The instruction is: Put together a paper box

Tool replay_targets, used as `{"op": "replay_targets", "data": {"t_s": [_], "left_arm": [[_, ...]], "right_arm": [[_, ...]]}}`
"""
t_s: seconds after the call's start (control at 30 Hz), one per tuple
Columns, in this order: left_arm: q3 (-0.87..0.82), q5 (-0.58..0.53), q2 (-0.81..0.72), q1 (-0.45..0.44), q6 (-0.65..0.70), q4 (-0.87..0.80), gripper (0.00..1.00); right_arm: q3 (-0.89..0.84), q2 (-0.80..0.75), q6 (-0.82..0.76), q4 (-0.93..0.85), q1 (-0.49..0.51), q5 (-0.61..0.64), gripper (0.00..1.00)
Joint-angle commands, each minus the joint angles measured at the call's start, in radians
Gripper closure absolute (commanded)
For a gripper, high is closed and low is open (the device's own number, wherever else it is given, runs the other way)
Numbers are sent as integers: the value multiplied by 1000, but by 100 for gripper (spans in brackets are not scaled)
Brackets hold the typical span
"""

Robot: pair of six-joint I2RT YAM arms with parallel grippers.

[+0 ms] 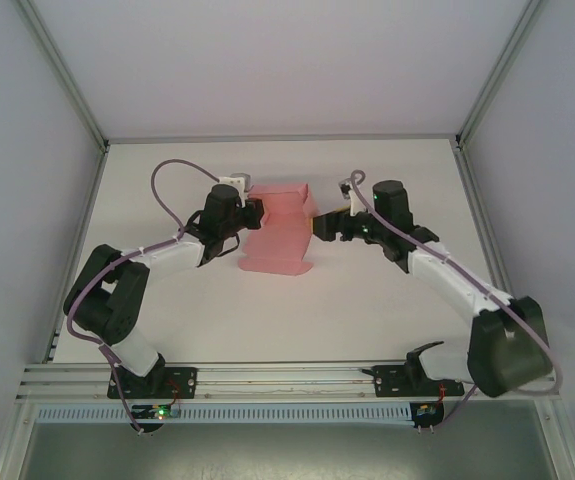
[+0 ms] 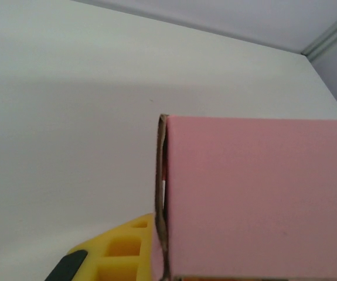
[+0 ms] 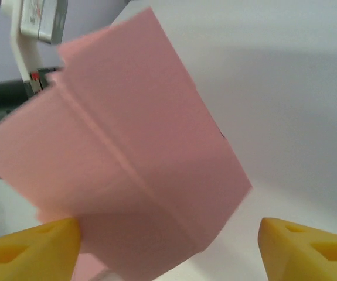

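Observation:
The pink paper box (image 1: 279, 235) is held up, partly folded, above the middle of the white table, its far wall and right flap standing up. My left gripper (image 1: 257, 212) is at its left edge and shut on it. In the left wrist view the doubled card edge (image 2: 163, 193) runs beside a yellow finger (image 2: 121, 249), with the pink panel (image 2: 256, 199) to the right. My right gripper (image 1: 322, 225) hovers at the box's right flap, open. In the right wrist view its yellow fingertips (image 3: 27, 246) stand far apart, and the creased pink card (image 3: 133, 158) hangs above and between them, unpinched.
The white table (image 1: 387, 310) is walled by pale panels and metal frame posts (image 1: 62, 75). An aluminium rail (image 1: 287, 380) crosses the near edge between the arm bases. The left arm's white wrist camera mount (image 3: 36, 23) sits just behind the card.

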Motion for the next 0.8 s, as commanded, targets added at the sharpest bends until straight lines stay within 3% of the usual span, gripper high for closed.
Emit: {"op": "replay_targets", "data": {"t_s": [0.0, 0.17, 0.4, 0.43, 0.5, 0.63, 0.77], "left_arm": [[-22, -136, -37, -8, -46, 67, 100], [-29, -159, -40, -8, -70, 114, 100], [-42, -165, -45, -9, -119, 196, 100], [-43, -157, -45, -10, -116, 199, 100], [-38, -155, -49, -8, -119, 193, 100], [-52, -166, -56, -7, -135, 213, 100], [-83, -170, -37, 2, -197, 299, 100]], "right_arm": [[-58, -95, 87, 20, 10, 156, 13], [-125, -137, 195, 122, 46, 84, 14], [-102, -7, 304, 248, 109, 60, 26], [-94, 11, 302, 264, 112, 56, 31], [-84, 31, 327, 278, 109, 73, 50], [-133, 8, 379, 393, 83, 65, 78], [-235, -17, 510, 634, 37, -31, 84]]}}
